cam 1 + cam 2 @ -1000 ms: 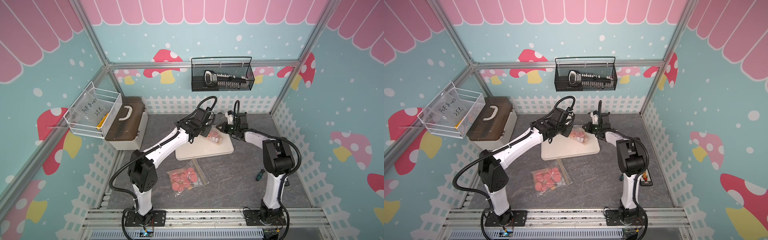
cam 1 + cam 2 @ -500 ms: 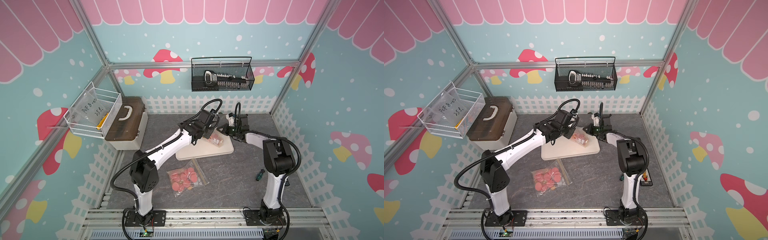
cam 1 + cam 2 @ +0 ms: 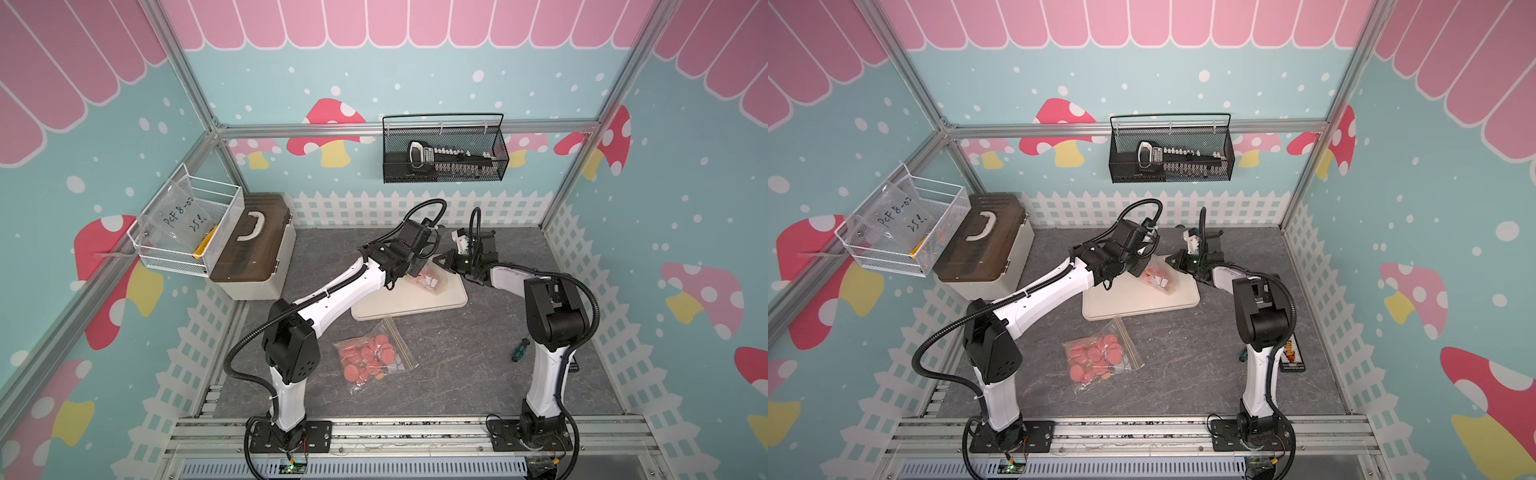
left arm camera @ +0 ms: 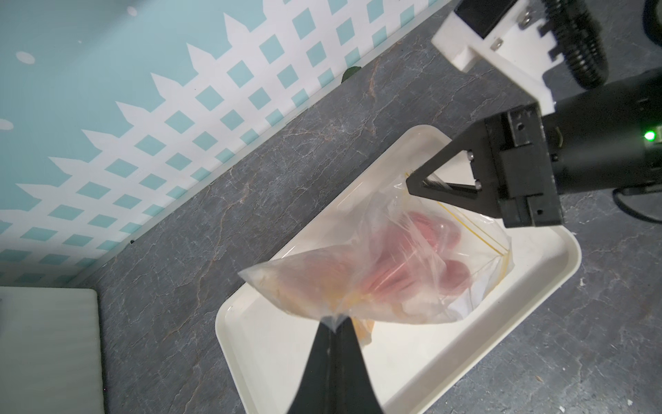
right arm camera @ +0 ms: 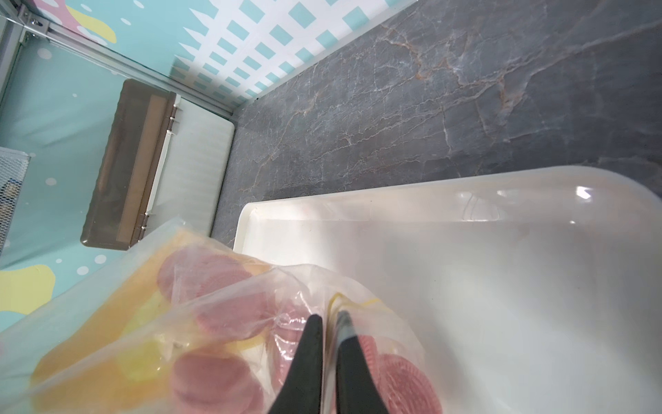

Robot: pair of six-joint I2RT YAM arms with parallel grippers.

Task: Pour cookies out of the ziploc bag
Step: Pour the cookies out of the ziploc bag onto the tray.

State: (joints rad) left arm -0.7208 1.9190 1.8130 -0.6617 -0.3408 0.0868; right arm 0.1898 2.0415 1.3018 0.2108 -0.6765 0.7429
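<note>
A clear ziploc bag (image 4: 376,279) hangs stretched between my two grippers over the white tray (image 4: 286,358). Pink-red cookies (image 5: 222,276) and a few tan-orange ones show through the film, all still inside it. My left gripper (image 4: 335,322) is shut on the bag's bottom edge. My right gripper (image 5: 327,317) pinches the yellow-lined mouth rim, jaws almost together with film between them. In both top views the bag (image 3: 430,279) (image 3: 1160,276) sits above the tray's far right part, between the left gripper (image 3: 415,272) and the right gripper (image 3: 439,259).
A second clear bag of pink cookies (image 3: 370,359) lies on the grey table in front of the tray. A brown-lidded toolbox (image 3: 253,249) and a white wire basket (image 3: 187,224) stand at the left. A green-handled screwdriver (image 3: 519,349) lies by the right arm's base.
My left gripper has barely moved with the bag's bottom, so the bag has stayed in about the same place over the tray. The right gripper has stayed about where it was.
</note>
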